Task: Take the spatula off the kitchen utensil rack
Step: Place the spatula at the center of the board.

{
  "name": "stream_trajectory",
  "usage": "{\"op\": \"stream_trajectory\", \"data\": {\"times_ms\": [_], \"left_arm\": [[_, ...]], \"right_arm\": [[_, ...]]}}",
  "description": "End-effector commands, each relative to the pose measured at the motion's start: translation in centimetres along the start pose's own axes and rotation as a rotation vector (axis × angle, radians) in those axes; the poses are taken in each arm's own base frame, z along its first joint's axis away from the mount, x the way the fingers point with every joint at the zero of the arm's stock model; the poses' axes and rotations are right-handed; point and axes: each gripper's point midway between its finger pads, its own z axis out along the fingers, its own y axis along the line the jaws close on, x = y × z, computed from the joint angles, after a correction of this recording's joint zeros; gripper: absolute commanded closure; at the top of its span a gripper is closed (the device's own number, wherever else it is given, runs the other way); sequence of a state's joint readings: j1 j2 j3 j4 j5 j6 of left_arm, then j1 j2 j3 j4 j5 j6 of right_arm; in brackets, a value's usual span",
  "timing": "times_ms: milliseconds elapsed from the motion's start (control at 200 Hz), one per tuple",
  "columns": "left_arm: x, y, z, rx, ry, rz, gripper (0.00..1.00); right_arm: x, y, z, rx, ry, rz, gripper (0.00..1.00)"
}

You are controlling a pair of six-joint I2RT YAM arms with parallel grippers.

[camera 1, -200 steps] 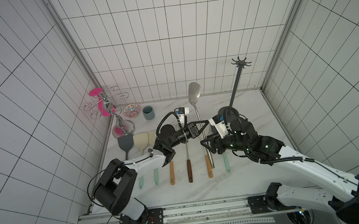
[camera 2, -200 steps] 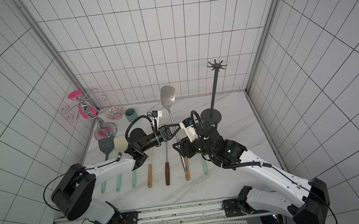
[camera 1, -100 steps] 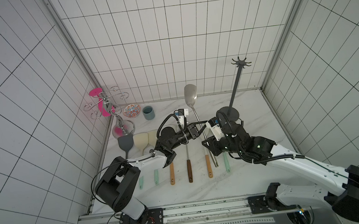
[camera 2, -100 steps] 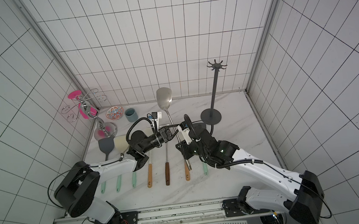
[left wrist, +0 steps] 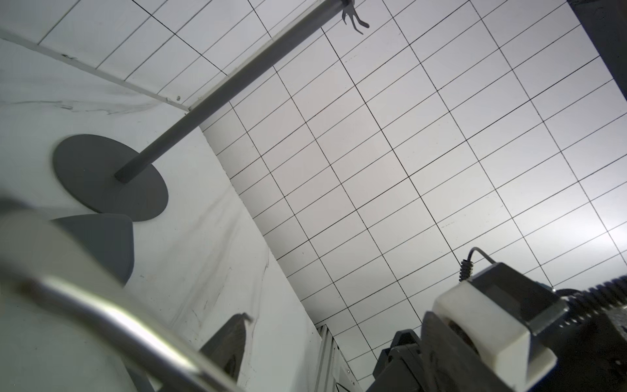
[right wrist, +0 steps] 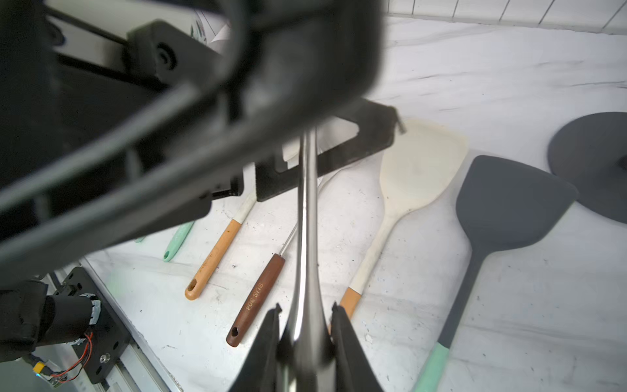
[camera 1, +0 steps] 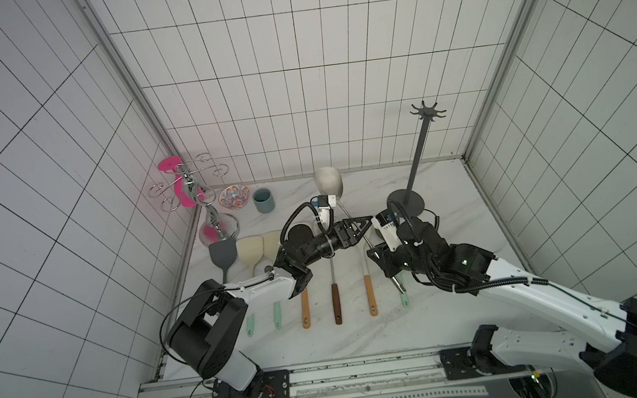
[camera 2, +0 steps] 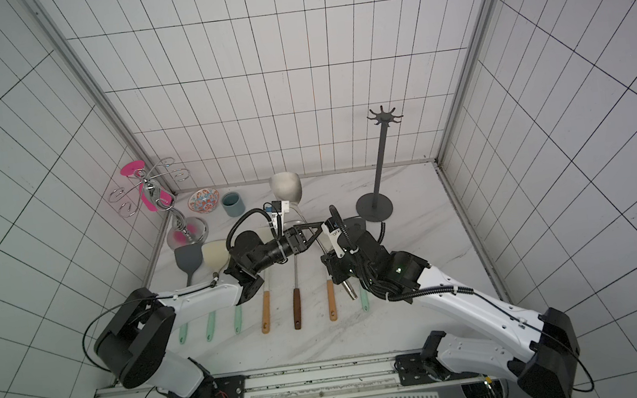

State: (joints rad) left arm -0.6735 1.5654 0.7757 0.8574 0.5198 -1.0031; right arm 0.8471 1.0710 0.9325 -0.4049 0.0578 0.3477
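The steel spatula (camera 1: 329, 182) is off the kitchen utensil rack (camera 1: 421, 154) and stands tilted above the table in both top views, head (camera 2: 286, 187) up. My right gripper (camera 1: 375, 251) is shut on its handle; the right wrist view shows both fingers (right wrist: 268, 339) pressed on the polished handle (right wrist: 307, 220). My left gripper (camera 1: 366, 229) is open at the shaft, higher up. In the left wrist view its fingers (left wrist: 234, 339) stand wide apart, with the blurred shaft (left wrist: 118, 319) beside one of them. The rack's hooks (camera 2: 384, 116) are bare.
Several utensils (camera 1: 335, 297) lie in a row on the marble table below both grippers. A chrome stand (camera 1: 192, 190) holding a pink item, a patterned bowl (camera 1: 233, 197) and a blue-grey cup (camera 1: 264, 200) are at the back left. The rack's round base (right wrist: 593, 163) is close by.
My left gripper has opened and let go of the spatula's shaft. My right gripper closed on the handle. The spatula's head has dropped lower and shifted left.
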Motion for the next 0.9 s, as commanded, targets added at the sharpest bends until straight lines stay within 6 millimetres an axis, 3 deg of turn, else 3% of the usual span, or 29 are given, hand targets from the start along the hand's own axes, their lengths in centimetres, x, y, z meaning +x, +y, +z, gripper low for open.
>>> {"op": "stream_trajectory", "data": {"times_ms": [0, 250, 510, 730, 895], "left_arm": [[-0.7, -0.2, -0.5, -0.049, -0.014, 0.046, 0.06], [-1.0, 1.0, -0.8, -0.096, -0.019, 0.054, 0.03], [-1.4, 1.9, -1.2, -0.105, -0.025, 0.042, 0.03], [-0.7, 2.9, -4.0, -0.21, -0.019, 0.143, 0.03], [-0.6, 3.5, -7.9, -0.347, -0.07, 0.304, 0.03]], "right_arm": [[-1.6, -1.4, -1.6, 0.087, -0.072, -0.015, 1.0], [-0.8, -3.9, -2.9, 0.185, -0.101, 0.005, 1.0], [0.5, -8.6, -5.1, 0.366, -0.086, 0.047, 1.0], [3.6, -12.7, -6.6, 0.477, 0.002, 0.13, 1.0], [5.7, -14.6, -6.8, 0.518, 0.052, 0.209, 1.0]]}}
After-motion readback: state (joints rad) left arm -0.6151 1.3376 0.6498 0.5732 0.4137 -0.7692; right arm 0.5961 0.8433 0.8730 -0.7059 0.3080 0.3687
